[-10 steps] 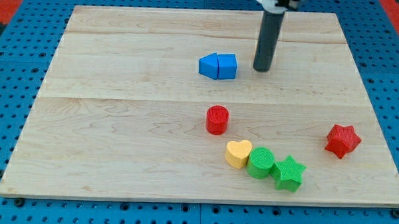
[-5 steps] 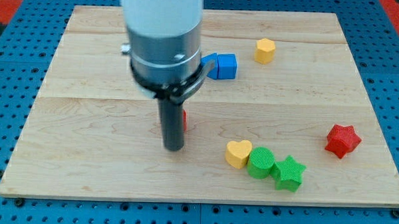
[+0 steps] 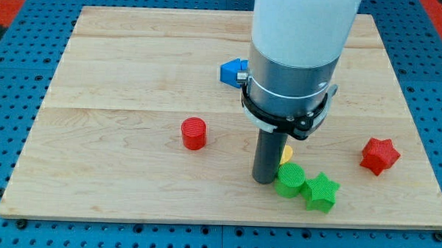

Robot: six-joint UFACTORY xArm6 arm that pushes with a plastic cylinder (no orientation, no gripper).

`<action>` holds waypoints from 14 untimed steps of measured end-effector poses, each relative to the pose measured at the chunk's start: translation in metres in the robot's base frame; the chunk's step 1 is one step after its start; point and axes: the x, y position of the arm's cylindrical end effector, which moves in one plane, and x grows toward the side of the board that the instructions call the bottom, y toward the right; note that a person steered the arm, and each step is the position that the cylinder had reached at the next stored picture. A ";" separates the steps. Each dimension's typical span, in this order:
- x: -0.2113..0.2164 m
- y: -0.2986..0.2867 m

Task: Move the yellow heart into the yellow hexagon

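rod and arm housing are seen over the middle-right of the wooden board (image 3: 97,75), with my tip (image 3: 263,181) set down just left of the green cylinder (image 3: 288,179). no fingers are carried here, only the plain rod, so nothing is pinched. a small sliver of the yellow heart (image 3: 285,153) is shown just right of the rod, above the green cylinder, mostly hidden by the rod; contact with the rod cannot be told. the green star (image 3: 321,191) is pressed against the cylinder's right side. a red cylinder (image 3: 193,132) stands well apart to the view's left, a red star (image 3: 379,155) near the right edge. a blue block (image 3: 232,71) is partly covered by the arm housing, its shape unclear. the yellow hexagon is not seen in this view.
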 end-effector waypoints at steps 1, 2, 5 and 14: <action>-0.010 0.004; -0.025 0.016; -0.101 0.052; -0.257 0.060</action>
